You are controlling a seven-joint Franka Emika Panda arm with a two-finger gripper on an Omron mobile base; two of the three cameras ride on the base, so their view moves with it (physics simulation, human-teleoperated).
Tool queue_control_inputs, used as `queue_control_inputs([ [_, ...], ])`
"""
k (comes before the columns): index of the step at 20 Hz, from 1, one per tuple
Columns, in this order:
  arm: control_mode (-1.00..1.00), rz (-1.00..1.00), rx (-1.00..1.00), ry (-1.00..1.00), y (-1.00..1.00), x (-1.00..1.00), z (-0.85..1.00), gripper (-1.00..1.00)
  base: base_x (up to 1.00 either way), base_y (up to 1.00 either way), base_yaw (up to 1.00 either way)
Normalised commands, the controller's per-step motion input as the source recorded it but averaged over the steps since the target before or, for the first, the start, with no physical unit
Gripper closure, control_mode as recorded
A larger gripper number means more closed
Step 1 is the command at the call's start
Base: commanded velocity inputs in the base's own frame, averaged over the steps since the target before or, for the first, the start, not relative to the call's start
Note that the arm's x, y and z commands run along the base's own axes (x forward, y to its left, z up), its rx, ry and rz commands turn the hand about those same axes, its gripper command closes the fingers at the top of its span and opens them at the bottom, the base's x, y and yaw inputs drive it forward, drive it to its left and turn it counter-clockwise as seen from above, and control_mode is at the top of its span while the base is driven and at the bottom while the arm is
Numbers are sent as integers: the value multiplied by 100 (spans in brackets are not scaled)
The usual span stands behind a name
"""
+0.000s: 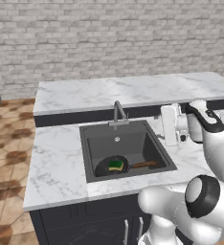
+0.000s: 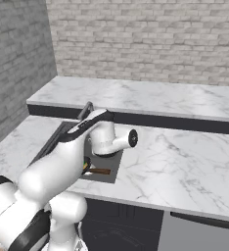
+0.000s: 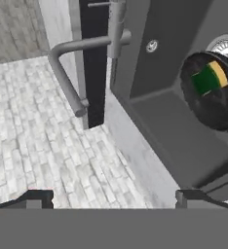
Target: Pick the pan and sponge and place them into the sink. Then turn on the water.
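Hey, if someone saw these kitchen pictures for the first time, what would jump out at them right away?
Probably the black pan lying in the dark sink, with the yellow-and-green sponge resting in it. Next, the white arm reaching over the marble counter just right of the basin, its gripper with jaws wide open and empty. The grey faucet stands at the back rim, and no water runs from it.

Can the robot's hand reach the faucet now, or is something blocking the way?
Probably yes. The hand is open and empty, and the faucet lies ahead of it with nothing between; the pan and sponge lie low in the sink.
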Motion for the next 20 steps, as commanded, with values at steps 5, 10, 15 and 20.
queue_control_inputs([
  [5,-100,-32,32,39,4,48,20,-100,0,0,0],
  [10,-100,-2,43,42,-11,79,0,-100,0,0,0],
  [15,-100,1,46,26,-18,52,0,-100,0,0,0],
  [20,-100,2,52,17,-38,26,-2,-100,0,0,0],
])
